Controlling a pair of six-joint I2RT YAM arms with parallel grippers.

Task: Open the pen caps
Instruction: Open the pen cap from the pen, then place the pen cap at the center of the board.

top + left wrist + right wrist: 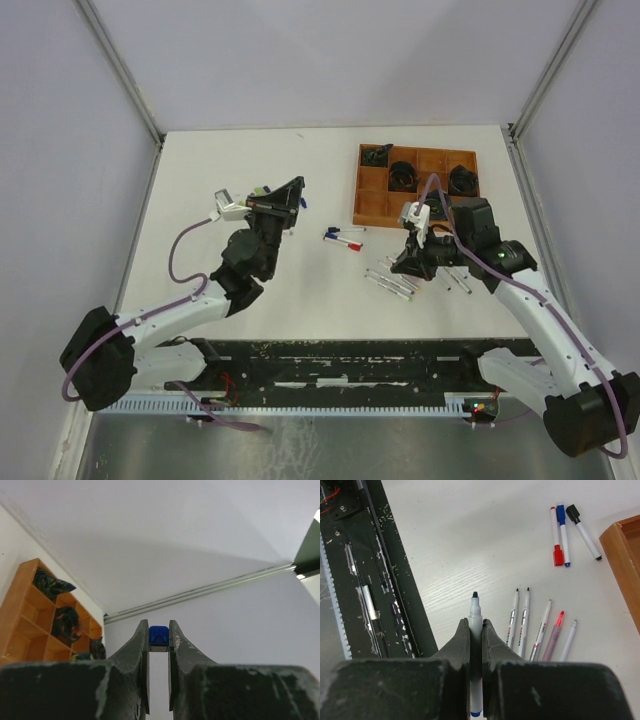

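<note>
You'll find no text, number or sign here that can be read. The pens lying in a row on the counter carry small dark and red print along their pale barrels, but in the right wrist view it is too fine to make out.
</note>
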